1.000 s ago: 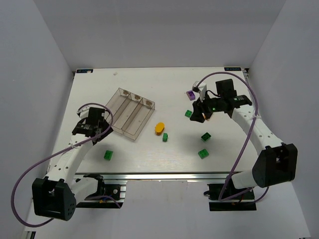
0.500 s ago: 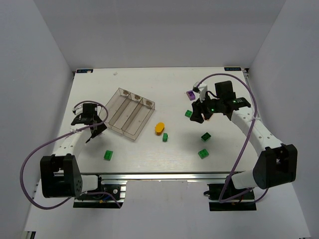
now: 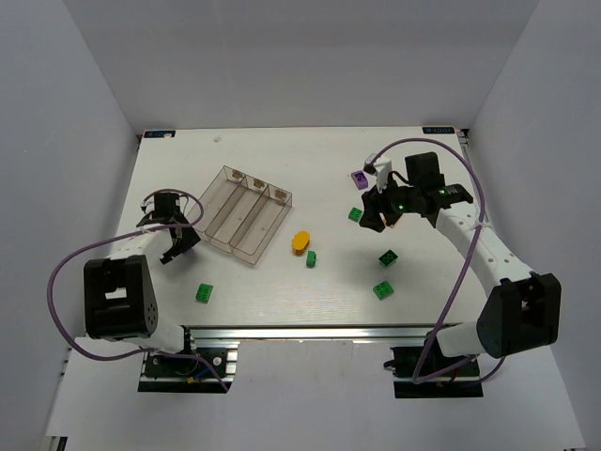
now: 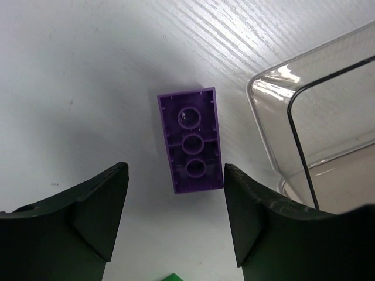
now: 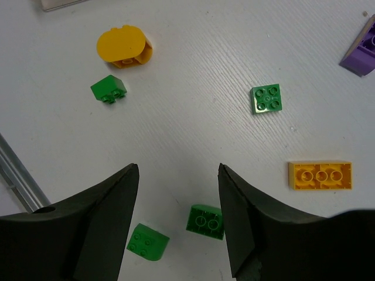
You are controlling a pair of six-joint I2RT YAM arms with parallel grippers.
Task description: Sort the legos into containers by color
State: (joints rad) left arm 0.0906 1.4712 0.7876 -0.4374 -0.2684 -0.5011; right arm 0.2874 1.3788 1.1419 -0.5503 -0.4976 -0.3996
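An upside-down purple lego point(image 4: 190, 140) lies on the white table, its near end between the tips of my open left gripper point(image 4: 176, 178) without touching them. The clear three-compartment containers tray point(image 3: 246, 214) stands just right of that gripper point(image 3: 171, 233); its corner point(image 4: 304, 111) shows in the left wrist view. My right gripper point(image 5: 179, 187) hangs open and empty above a green lego point(image 5: 205, 221), with another green lego point(image 5: 147, 241) beside it. An orange-yellow lego point(image 5: 320, 175), a green square lego point(image 5: 266, 99), a yellow oval point(image 5: 124, 47) and a purple lego point(image 5: 360, 50) lie around.
Other green legos sit near the front edge point(image 3: 204, 293) and next to the yellow oval point(image 3: 311, 258). White walls close in the table on the left, right and back. A metal rail point(image 3: 310, 331) runs along the near edge.
The left arm has swung its elbow forward while its gripper stayed by the tray's left side. The right gripper has barely shifted.
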